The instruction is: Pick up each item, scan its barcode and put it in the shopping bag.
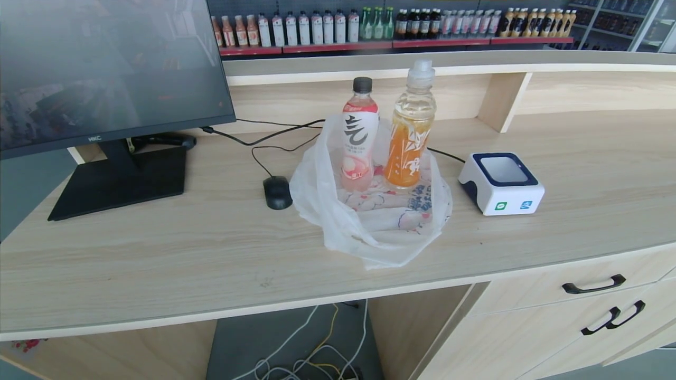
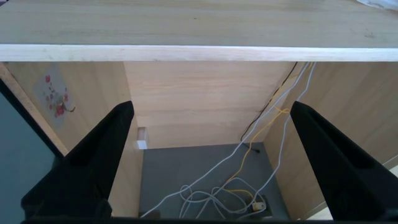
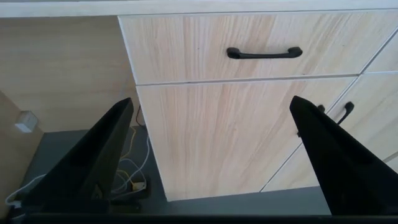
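A pink drink bottle (image 1: 359, 142) and an orange drink bottle (image 1: 409, 129) stand upright inside the white plastic shopping bag (image 1: 369, 221) in the middle of the wooden counter (image 1: 158, 253). The white and blue barcode scanner (image 1: 500, 183) sits just right of the bag. My left gripper (image 2: 211, 162) hangs open above the height of the counter's front edge, facing the open leg space with cables. My right gripper (image 3: 211, 162) is open too, above counter height in front of the drawer front (image 3: 249, 56), with nothing between its fingers.
A monitor (image 1: 105, 68) on a black stand fills the counter's back left, with a black mouse (image 1: 277, 191) and its cable beside the bag. Drawers with black handles (image 1: 594, 287) are at the lower right. Loose cables (image 2: 230, 193) lie on the floor under the counter.
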